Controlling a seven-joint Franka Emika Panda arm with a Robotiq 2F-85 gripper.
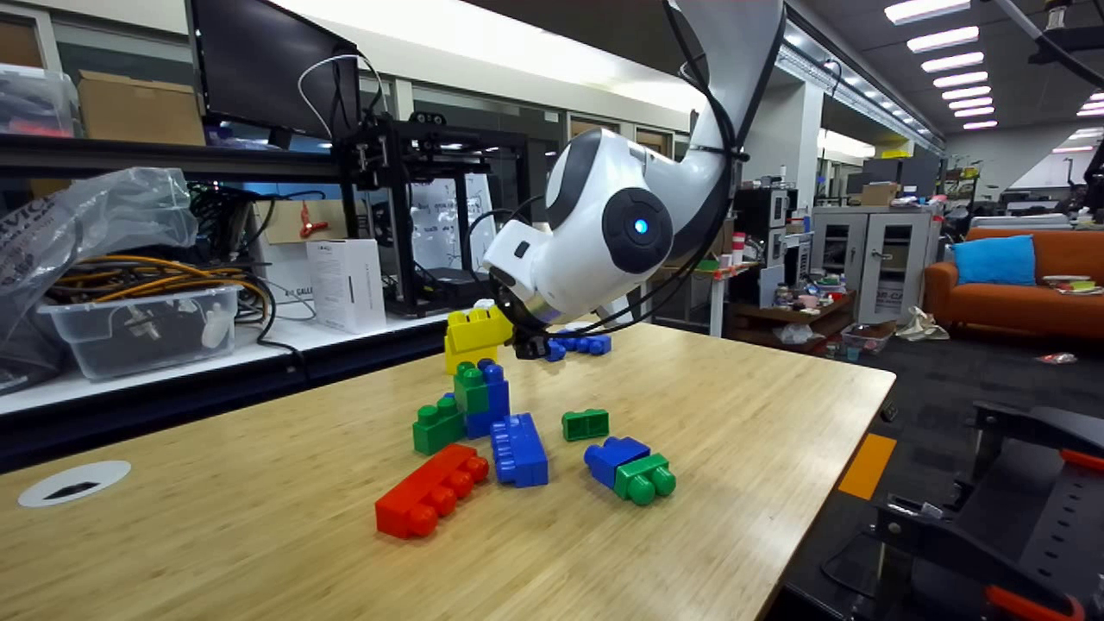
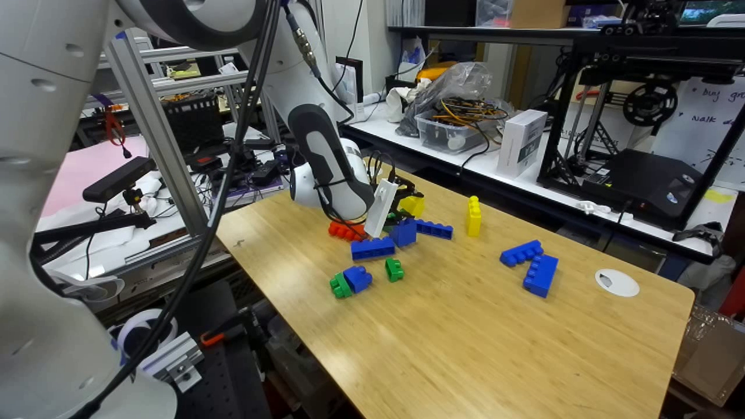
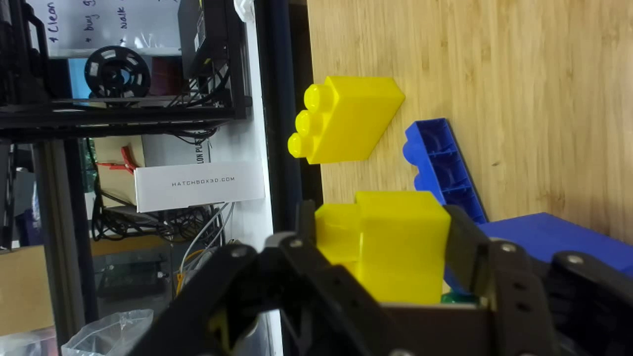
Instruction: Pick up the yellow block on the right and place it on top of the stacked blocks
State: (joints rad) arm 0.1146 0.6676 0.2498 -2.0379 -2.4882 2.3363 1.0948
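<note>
In the wrist view, the gripper [image 3: 386, 230] is pinching the yellow block [image 3: 403, 242] from both sides. A second yellow brick [image 3: 358, 121] stands near the edge of the table [image 3: 519, 64], three studs showing; past that edge runs a white shelf [image 3: 249, 220]. On the other side the wood runs out of sight, with room to move.

In an exterior view, I count one red brick [image 1: 431, 493], nearest of all, and just beside it a long blue brick [image 1: 520, 450]. The stacked blocks [image 1: 496, 405], green and blue, have a low green brick [image 1: 438, 427] at their side. Off to the right lie one small green brick [image 1: 586, 425] and one blue-and-green pair [image 1: 623, 455], with a wide strip of wood before the right-hand edge. The two yellows overlap here, hard to part by eye.

In an exterior view, the yellow block appears just above the stacked blocks; whether they touch I can't tell. The blue pieces in sight come to six: the pair's, the stack's, the long one, a hollow-sided brick [image 2: 442, 231], and two blue bricks [image 2: 541, 276] lying close together near a white disc [image 2: 617, 283]. The broadest reach of wood lies this side of them.
</note>
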